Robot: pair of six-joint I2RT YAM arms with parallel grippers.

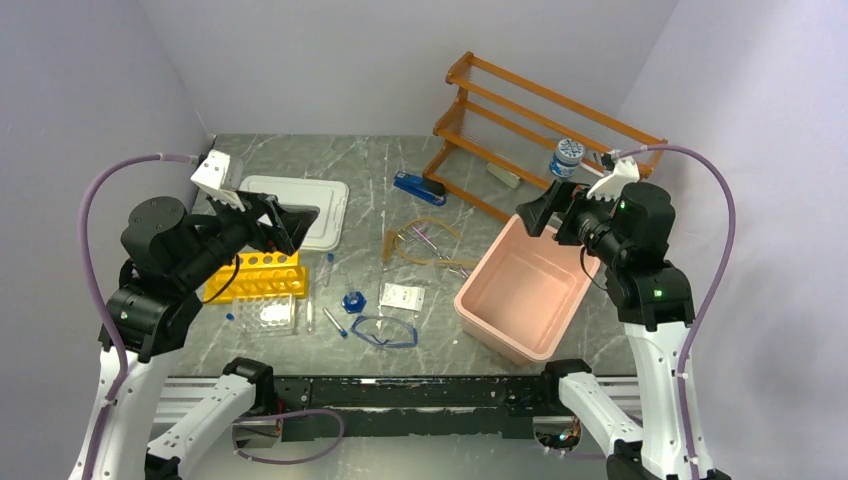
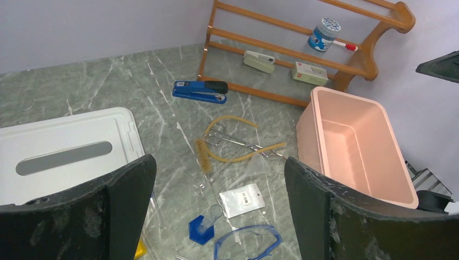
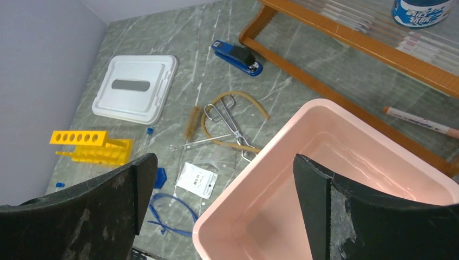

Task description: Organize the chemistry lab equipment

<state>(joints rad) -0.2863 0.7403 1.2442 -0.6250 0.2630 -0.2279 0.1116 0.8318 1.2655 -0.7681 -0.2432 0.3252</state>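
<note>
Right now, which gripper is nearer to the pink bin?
Right. The right gripper hangs at the far corner of the pink bin; the left gripper hangs far off to its left, by the yellow rack.

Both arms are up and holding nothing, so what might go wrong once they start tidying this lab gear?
The tan rubber tubing overlaps metal tongs; lifting it may drag them along.
A clear tube lies loose on its side beside the yellow rack; a nudge could roll it.
The white flat packet lies flat, probably hard to pinch.
</note>
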